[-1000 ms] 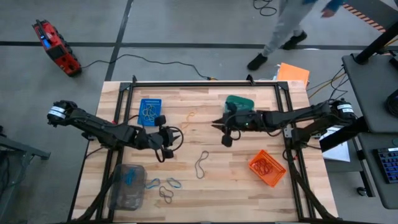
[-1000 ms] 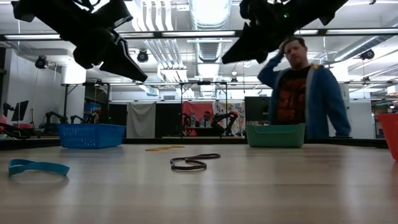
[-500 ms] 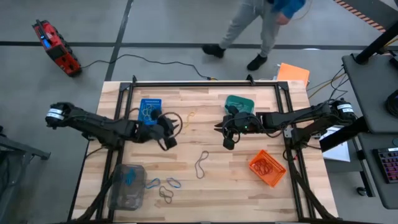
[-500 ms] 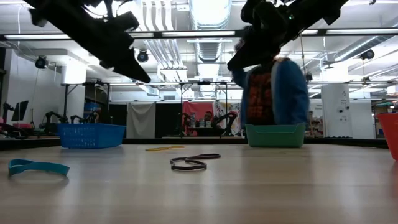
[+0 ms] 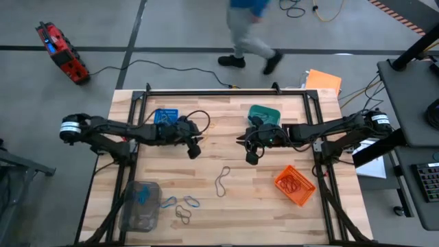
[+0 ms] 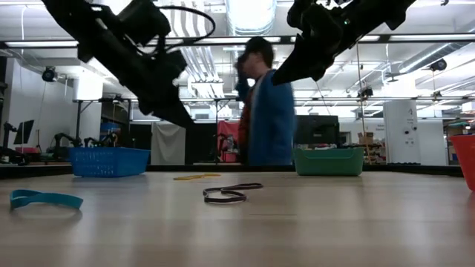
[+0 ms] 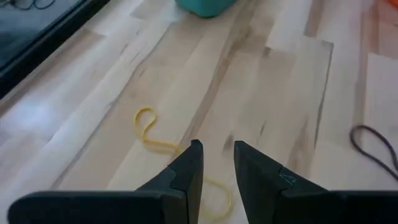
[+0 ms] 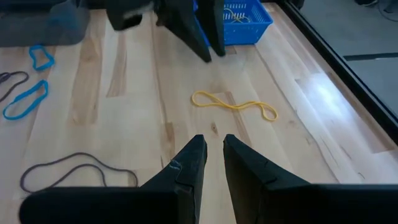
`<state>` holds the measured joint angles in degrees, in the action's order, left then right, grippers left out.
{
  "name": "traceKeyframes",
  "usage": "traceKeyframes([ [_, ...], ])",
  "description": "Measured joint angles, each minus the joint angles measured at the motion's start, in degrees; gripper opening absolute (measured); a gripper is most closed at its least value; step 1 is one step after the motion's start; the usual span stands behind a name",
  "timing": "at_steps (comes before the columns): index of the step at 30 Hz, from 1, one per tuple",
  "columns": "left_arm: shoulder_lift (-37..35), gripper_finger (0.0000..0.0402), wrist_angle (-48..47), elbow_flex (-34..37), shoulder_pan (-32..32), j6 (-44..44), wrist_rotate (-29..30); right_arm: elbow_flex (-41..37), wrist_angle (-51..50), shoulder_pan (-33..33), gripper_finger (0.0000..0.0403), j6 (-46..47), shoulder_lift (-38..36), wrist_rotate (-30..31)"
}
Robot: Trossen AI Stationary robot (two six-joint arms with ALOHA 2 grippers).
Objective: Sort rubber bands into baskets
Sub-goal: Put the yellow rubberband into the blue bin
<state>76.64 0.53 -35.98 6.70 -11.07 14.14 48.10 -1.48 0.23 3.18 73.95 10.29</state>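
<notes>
Left arm: reaches in from the left, stretched toward the middle.
Left gripper (image 5: 195, 149): raised, fingers (image 7: 188, 169) narrowly parted, empty.
Right arm: reaches in from the right.
Right gripper (image 5: 250, 155): raised, fingers (image 8: 191, 162) narrowly parted, empty.

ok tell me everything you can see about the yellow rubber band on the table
The yellow rubber band is a thin, limp loop lying flat on the bare wooden table, twisted into a loose figure-eight with a rounded eye at each end. It sits between the blue basket and the teal basket, outside both. Nothing touches it: the left pincer hangs above it, and the right pincer points toward it from farther off.
</notes>
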Motion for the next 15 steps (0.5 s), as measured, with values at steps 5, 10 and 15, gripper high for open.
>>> traceKeyframes([
  [5,6.0,0.0075,4.9,0.0,0.7,-0.5,0.1,-0.2,0.0,0.0,0.0052,-0.1,0.0,0.2],
  [10,10.0,0.0077,4.8,-1.7,2.7,-3.6,0.3,-0.7,0.0,0.0,0.0052,-0.2,0.0,0.2],
  [15,14.5,0.0108,2.6,-6.1,3.6,-6.1,0.4,-0.9,0.0,0.0,0.0052,-0.2,0.0,0.2],
])
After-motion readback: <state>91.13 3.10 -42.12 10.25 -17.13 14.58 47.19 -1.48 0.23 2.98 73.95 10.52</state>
